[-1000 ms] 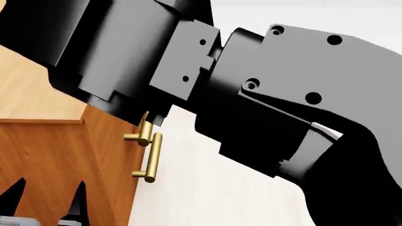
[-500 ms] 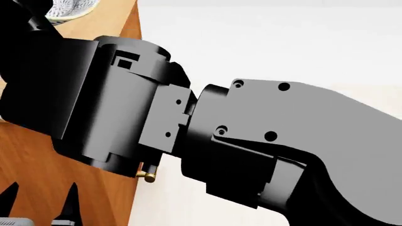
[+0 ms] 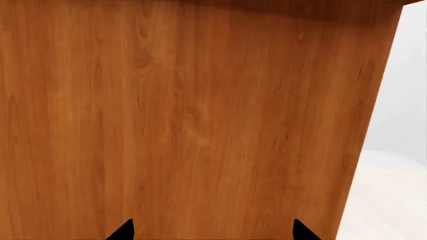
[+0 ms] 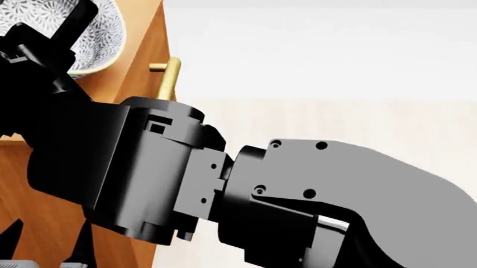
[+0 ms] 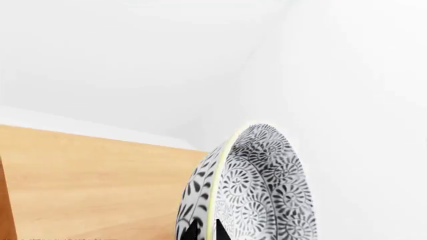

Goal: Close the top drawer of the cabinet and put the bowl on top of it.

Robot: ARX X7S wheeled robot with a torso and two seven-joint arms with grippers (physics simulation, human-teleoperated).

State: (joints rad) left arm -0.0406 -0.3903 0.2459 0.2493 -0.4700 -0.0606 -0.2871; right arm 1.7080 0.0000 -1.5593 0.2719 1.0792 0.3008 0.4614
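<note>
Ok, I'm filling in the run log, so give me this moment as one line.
right gripper: shut on rim of white grey-black floral bowl | bowl: over orange-brown wooden cabinet top | left gripper: open, facing cabinet side

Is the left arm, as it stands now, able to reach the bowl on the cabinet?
Probably not at once. The left gripper sits low against the cabinet side, while the bowl is up over the flat top, and the right arm crosses between them, its fingers on the bowl's rim.
</note>
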